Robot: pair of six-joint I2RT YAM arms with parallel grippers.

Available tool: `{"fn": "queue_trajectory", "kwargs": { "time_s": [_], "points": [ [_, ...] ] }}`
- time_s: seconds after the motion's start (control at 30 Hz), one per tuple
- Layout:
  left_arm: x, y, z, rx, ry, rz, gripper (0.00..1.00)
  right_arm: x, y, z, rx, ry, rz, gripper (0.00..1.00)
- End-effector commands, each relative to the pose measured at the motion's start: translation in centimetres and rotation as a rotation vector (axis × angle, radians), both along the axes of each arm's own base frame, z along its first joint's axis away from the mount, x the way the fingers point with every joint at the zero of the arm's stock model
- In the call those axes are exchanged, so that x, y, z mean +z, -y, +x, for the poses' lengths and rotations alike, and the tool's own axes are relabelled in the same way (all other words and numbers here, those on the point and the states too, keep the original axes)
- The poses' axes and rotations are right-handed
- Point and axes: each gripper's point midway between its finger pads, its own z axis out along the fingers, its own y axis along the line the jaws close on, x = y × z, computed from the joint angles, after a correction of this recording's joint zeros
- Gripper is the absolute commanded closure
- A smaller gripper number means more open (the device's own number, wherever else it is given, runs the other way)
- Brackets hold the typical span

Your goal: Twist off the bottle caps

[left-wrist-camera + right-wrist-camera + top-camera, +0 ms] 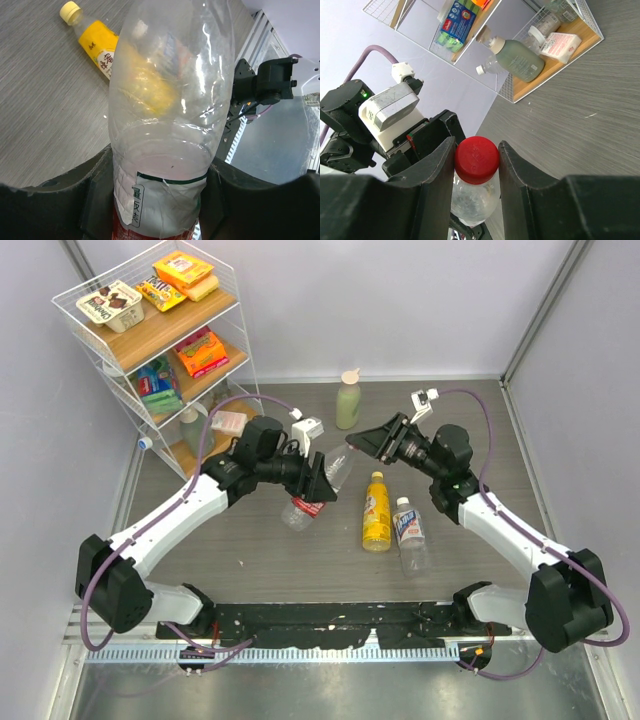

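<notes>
Both arm bases sit at the bottom of the top view, and past them the left fingers (320,480) hold a clear bottle (305,502) tilted above the counter (250,560), its neck pointing at the right fingers (362,443). A yellow bottle (376,518) with its yellow cap (377,477) on and a blue-labelled bottle (410,535) with its pale cap (402,502) on lie side by side nearby on the counter. A pale green bottle (347,405) stands farther back, near a wire shelf (150,340) of snack packs. From the left wrist, the left fingers (97,200) are about half open against both sides of the clear bottle (170,125) at its labelled band, with the yellow bottle (100,47) lying beyond. From the right wrist, the right fingers (445,165) are nearly shut and pinch the red cap (476,159) by its sides, with the bottle neck just beneath it. The bottle looks empty, so probably light, thin-walled and slick. A hard squeeze would likely dent it and let it spin, which makes the labelled band a sensible place to hold. The cap is small and stiff, best taken squarely across its rim so that a twist does not slip off. By these views, the red cap is the one in hand and the other two are not yet undone.
</notes>
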Motion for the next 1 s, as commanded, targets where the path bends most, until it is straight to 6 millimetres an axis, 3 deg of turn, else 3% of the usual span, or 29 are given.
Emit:
{"fn": "queue_trajectory", "kwargs": {
  "time_s": [0.0, 0.17, 0.3, 0.63, 0.73, 0.83, 0.87, 0.93, 0.97],
  "points": [
    [3.5, 0.9, -0.3, -0.047, 0.060, -0.095, 0.66, 2.6, -0.2, -1.6, 0.046, 0.120, 0.044, 0.98],
    [3.7, 0.5, -1.3, -0.079, 0.049, -0.093, 0.67, 3.9, -0.4, -3.4, 0.124, 0.214, 0.059, 0.98],
    [5.1, 0.4, -3.1, -0.146, 0.047, -0.134, 0.68, 5.1, -0.5, -5.6, 0.200, 0.314, 0.063, 0.98],
    [9.4, 0.5, -8.3, -0.398, 0.020, -0.329, 0.71, 9.3, 0.5, -13.0, 0.413, 0.609, 0.207, 0.98],
    [10.3, 0.3, -9.3, -0.445, 0.015, -0.365, 0.72, 9.6, 0.8, -14.0, 0.447, 0.622, 0.237, 0.98],
    [10.1, 0.3, -9.1, -0.426, 0.028, -0.354, 0.72, 9.7, 0.7, -13.7, 0.445, 0.599, 0.244, 0.97],
    [9.9, 0.3, -8.9, -0.417, 0.031, -0.345, 0.72, 9.9, 0.7, -13.7, 0.444, 0.598, 0.245, 0.96],
    [9.4, 0.1, -8.7, -0.399, 0.026, -0.319, 0.73, 10.0, 0.7, -13.2, 0.421, 0.588, 0.246, 0.80],
    [9.0, 0.1, -8.4, -0.385, 0.029, -0.302, 0.73, 9.9, 0.6, -12.7, 0.402, 0.580, 0.234, 0.66]
  ]
}}
